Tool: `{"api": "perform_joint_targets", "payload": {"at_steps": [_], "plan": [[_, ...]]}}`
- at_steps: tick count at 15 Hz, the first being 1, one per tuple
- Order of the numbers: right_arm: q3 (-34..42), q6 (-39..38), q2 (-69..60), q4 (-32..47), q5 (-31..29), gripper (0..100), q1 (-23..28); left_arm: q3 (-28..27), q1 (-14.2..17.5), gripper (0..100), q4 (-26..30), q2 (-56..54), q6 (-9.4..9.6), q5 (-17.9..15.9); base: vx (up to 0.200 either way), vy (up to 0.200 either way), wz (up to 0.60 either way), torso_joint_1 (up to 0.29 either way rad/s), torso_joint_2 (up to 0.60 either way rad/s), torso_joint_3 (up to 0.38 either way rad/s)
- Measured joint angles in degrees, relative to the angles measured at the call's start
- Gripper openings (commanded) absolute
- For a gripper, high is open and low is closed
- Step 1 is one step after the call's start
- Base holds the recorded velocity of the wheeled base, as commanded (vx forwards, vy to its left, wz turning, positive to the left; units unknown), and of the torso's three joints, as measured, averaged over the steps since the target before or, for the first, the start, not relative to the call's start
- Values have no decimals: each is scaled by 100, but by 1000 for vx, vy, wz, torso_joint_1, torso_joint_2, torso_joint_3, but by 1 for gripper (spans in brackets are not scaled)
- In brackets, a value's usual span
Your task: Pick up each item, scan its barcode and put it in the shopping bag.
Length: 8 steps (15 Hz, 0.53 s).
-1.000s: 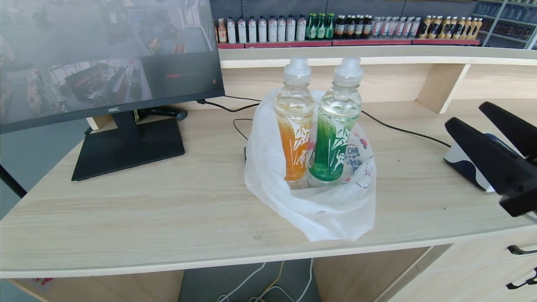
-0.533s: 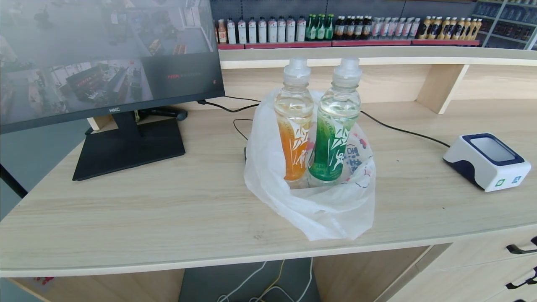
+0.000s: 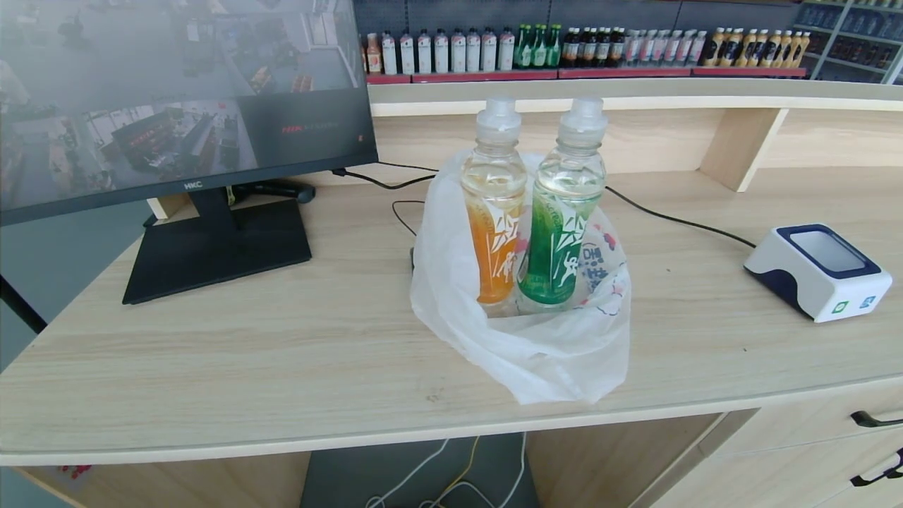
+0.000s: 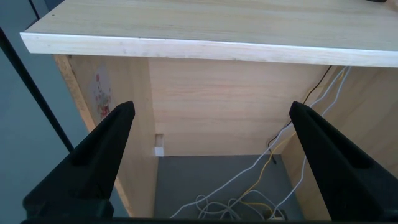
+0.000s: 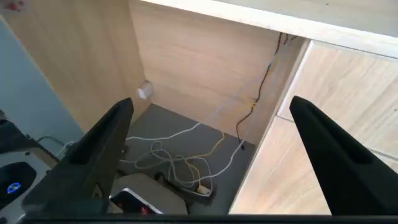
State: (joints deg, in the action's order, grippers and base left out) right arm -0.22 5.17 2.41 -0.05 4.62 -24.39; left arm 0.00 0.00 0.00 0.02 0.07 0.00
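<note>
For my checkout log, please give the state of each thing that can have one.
Shopping bag: open at the top, standing.
Orange-label bottle: upright inside the bag, capped.
Green-label bottle: upright inside the bag, capped.
Barcode scanner: window uncovered.
Monitor: on, showing pictures.
Left gripper: open, empty.
Right gripper: open, empty.

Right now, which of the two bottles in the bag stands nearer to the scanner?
The green bottle: it stands in the bag on the side of the scanner, with the orange bottle on its other side, toward the monitor.
</note>
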Motion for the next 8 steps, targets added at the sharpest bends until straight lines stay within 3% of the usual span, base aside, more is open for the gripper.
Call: {"api": "perform_joint_targets", "payload": {"at_steps": [3,5,8], "plan": [[9,49,375,5,-39,100,1406,0,-7,100,0,0,2,-2,0,0,0,0,0,0],[12,60,588,0,-49,100,2078,0,-7,100,0,0,2,-2,0,0,0,0,0,0],[12,41,199,-2,-49,100,2341,0,-5,100,0,0,2,0,0,0,0,0,0,0]]}}
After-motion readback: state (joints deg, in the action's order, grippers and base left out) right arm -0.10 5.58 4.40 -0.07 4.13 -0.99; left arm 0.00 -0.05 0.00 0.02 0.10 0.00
